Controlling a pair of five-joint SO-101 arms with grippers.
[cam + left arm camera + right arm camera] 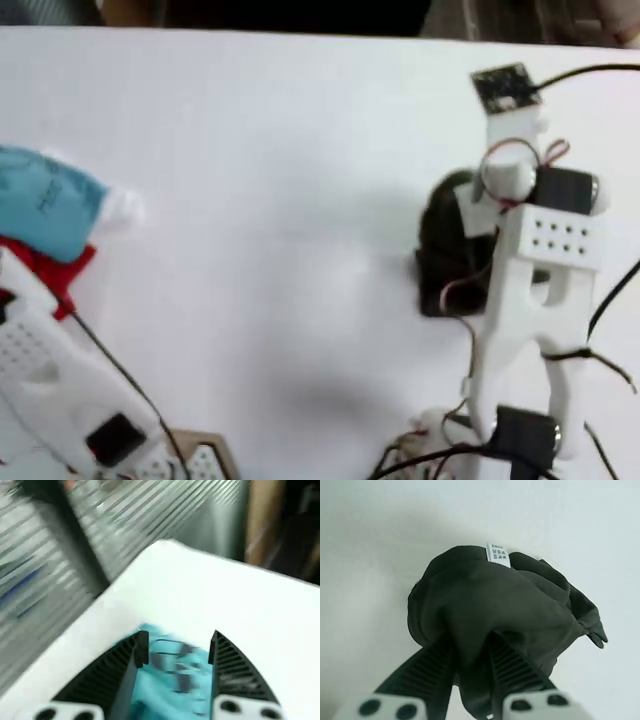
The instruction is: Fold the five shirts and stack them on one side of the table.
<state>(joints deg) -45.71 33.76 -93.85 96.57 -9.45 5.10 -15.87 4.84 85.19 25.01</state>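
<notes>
Shirt stack (45,205) left, lone shirt (445,250) right

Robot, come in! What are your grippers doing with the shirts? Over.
Right gripper shut on dark shirt, bunched up. Left gripper open above teal shirt. Red shirt peeking from under it.

Counting three shirts for sure: one teal shirt (45,210), one red shirt (62,268), one black shirt (495,605). Two arms too, left arm (50,385) and right arm (530,300).
</notes>
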